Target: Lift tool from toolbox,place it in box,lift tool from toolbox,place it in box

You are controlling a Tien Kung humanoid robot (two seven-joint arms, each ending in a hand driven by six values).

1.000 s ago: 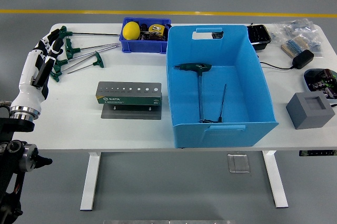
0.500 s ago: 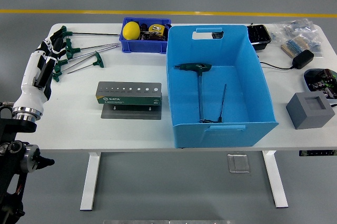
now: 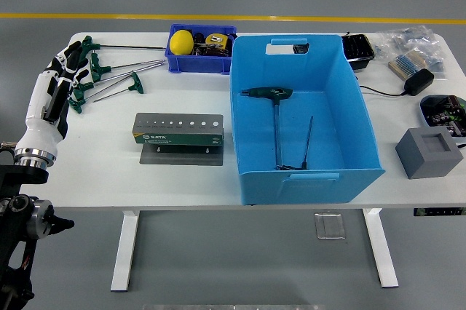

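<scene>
Head view: the left hand (image 3: 64,70) sits over the counter's (image 3: 182,179) far-left corner, at the green handles of the T-handle wrenches (image 3: 109,77) lying loose there. Over the last second it has only drifted a little — slightly toward the counter's left edge and back up toward the handles — so it reads as lining up on a tool, not as lifting one. Its fingers (image 3: 75,54) point toward the handles and overlap them in this view; I cannot tell whether they are curled around a handle or merely resting above, and no wrench has left the surface. The wrenches have not shifted. Inside the large blue box (image 3: 306,172) one T-handle wrench (image 3: 273,117) and a thin dark rod-like tool (image 3: 308,142) already lie on the floor, unmoved as well, which suggests the earlier placement is done and this is the approach for the next pick. The grey holder block with its row of holes (image 3: 178,132) stands near the counter's middle, empty of tools as far as can be seen. A small blue bin (image 3: 200,62) with a yellow object sits at the far edge, just beside the box. The right arm is out of sight.
</scene>
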